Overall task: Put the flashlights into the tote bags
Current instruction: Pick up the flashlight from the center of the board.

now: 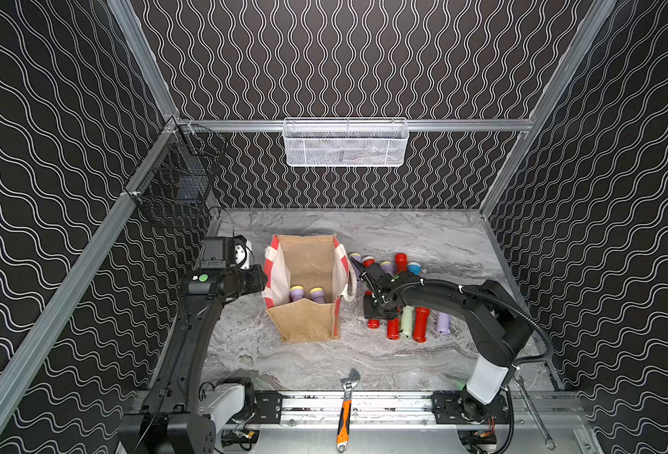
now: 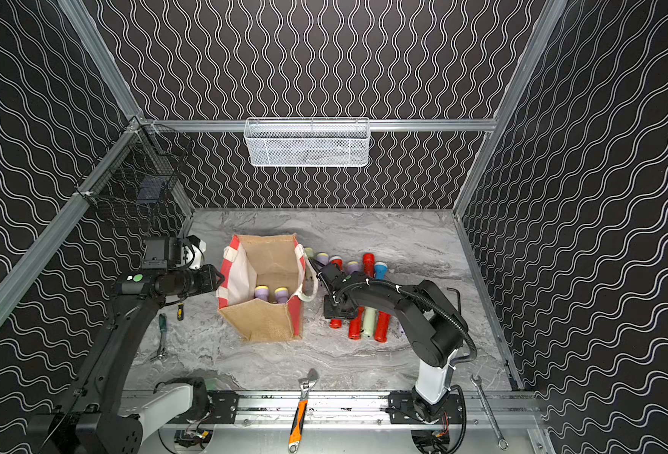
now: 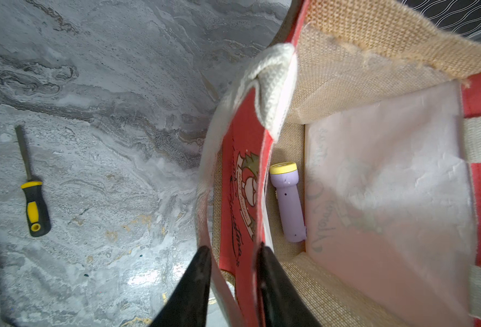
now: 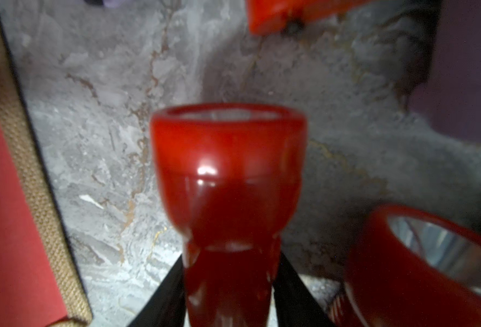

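R claw [image 4: 231, 256]: pinched on red torch [image 4: 228, 170] handle, prob for lift.
L claw [image 3: 233, 247]: part-open astride bag [image 3: 375, 36] side wall, mouth gapes.
Bag: two lilac torches [image 1: 297, 293] inside.
Pile [image 1: 407, 320]: rest lie beside bag, near R claw.

Mouth of tan jute tote bag [image 1: 305, 322]: open overhead, left gripper [image 3: 233, 248] astride its rim | right flank: red, lilac, pale-green plastic flashlights [image 1: 421, 322] crowd grey marble tabletop [image 1: 423, 236] | behind them: black wall with white wavy lines.
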Motion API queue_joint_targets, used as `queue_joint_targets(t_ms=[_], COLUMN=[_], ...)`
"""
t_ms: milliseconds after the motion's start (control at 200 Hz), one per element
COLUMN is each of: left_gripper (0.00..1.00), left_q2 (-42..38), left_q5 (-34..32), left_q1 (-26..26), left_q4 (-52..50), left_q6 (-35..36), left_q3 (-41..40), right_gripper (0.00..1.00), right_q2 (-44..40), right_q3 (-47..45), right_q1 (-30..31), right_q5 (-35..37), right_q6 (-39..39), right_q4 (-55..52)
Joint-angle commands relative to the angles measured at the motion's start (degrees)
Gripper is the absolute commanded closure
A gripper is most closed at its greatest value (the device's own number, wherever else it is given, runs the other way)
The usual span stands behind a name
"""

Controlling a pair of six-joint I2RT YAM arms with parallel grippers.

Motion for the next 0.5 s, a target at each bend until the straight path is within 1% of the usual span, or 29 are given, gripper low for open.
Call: queue_joint_targets(t_ms=[0,260,380,490], left_gripper=[0.66,0.66,0.66,0.66], left_q2=[-0.48,-0.67,-0.80,-0.93], left_q5=[0.29,0.40,0.50,0.40], left_q1=[0.02,0.02,-0.01,0.02], left_q4=[1.27,1.53,1.46,1.50], left_q6=[0.80,0.91,0.89,0.85], left_q3=[-0.59,-0.96,-0.85,-0.79], right_gripper=[0.59,0.73,0.77,0.78], right_q2=[1.84,1.17,-0.08,-2.47], right_q3=[-0.62,-0.50,0.89,3.35], right_q1=[0.02,0.35,1.32,2.51], right_q5=[0.02,1.04,2.37,3.66], right_q6=[1.18,1.11,0.52,-0.79], right_q4=[-0.25,-1.63,-3.83,-6.51])
